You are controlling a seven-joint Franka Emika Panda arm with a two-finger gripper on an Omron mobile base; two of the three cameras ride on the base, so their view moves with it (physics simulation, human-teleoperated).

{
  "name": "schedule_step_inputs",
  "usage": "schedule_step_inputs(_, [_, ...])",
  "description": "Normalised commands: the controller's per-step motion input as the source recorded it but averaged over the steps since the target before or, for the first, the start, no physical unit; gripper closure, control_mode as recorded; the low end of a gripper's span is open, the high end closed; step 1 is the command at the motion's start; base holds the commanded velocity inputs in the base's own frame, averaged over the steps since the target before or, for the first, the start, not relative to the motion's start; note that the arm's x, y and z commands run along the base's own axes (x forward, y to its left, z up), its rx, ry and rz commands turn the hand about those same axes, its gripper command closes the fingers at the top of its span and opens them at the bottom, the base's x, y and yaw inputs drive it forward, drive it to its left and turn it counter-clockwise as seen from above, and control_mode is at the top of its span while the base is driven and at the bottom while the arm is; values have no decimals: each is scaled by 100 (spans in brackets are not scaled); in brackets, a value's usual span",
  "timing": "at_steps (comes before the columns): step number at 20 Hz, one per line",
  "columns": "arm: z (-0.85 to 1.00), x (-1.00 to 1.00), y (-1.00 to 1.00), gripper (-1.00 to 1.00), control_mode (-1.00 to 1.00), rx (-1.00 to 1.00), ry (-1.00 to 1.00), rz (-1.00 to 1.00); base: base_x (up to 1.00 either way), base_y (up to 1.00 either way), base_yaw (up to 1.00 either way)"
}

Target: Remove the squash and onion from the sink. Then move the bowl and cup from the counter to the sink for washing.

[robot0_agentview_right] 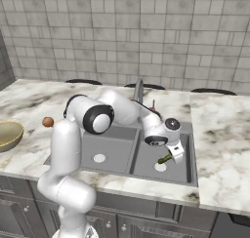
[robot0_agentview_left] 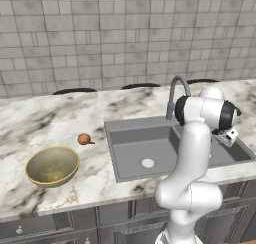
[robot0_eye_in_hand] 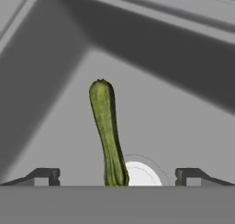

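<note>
Hand view: tool point(robot0_eye_in_hand: 117, 176) jaws apart w/ squash point(robot0_eye_in_hand: 106, 131) between; left base view: onion point(robot0_agentview_left: 84, 139) beside bowl point(robot0_agentview_left: 52, 165).

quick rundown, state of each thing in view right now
squash: lying in the right sink basin beside the drain, not gripped
onion: out on the counter, left of the sink
bowl: upright on the counter, empty
end effector: open, low over the squash

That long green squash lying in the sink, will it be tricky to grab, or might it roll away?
The squash looks slim and rounded, so it may roll sideways on the smooth sink floor if nudged. It seems firm, probably not floppy. The open gripper straddles it, so closing across its narrow width should likely hold.
</note>
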Motion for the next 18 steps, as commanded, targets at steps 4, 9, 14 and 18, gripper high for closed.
schedule_step_inputs(4, [-18, 12, -14, -100, -100, 0, 0, -2, 0, 0, 0])
schedule_step_inputs(9, [-14, 19, -8, -100, -100, 0, 0, -4, 0, 0, 0])
schedule_step_inputs(14, [-11, 20, -7, -100, -100, 0, 0, -4, 0, 0, 0])
schedule_step_inputs(18, [-12, 15, -4, -100, -100, 1, 0, -2, 0, 0, 0])
